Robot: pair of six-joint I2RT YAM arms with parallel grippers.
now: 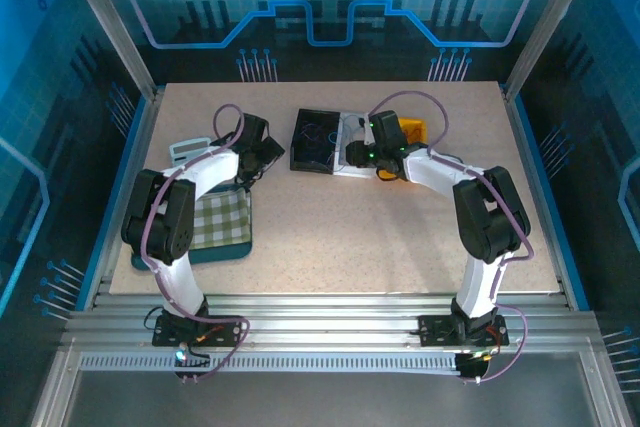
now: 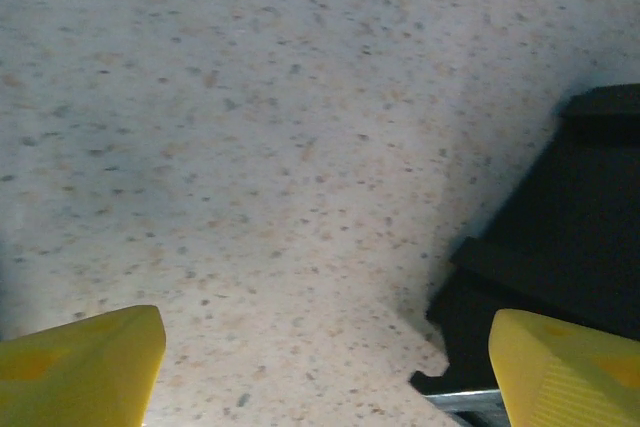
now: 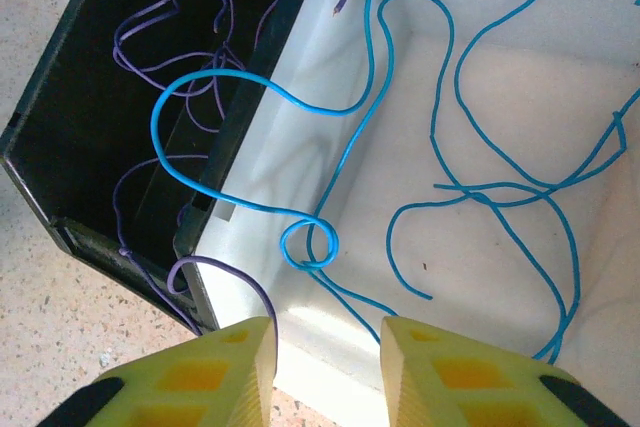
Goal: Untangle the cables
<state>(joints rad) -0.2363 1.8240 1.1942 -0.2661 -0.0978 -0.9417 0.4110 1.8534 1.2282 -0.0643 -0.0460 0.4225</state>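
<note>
Risk: pulling could cinch looped blue cable (image 3: 156,132) tight, snag purple cable (image 3: 210,263) | right end effector (image 3: 325,337) part-open, grasping nothing | left end effector (image 2: 325,347) released.

The top view looks down from high behind the arms (image 1: 180,217), far enough to take in the whole bench (image 1: 340,227). The left wrist view hangs close over bare bench (image 2: 250,147), facing down past the left fingers (image 2: 80,362), with the black bin (image 2: 570,247) at its right edge. The right wrist view faces steeply down past the right fingers (image 3: 200,377), near the black bin (image 3: 80,137) and white bin (image 3: 520,77). All three views share the black bin (image 1: 316,140); the top and right wrist views share the white bin (image 1: 352,165).
</note>
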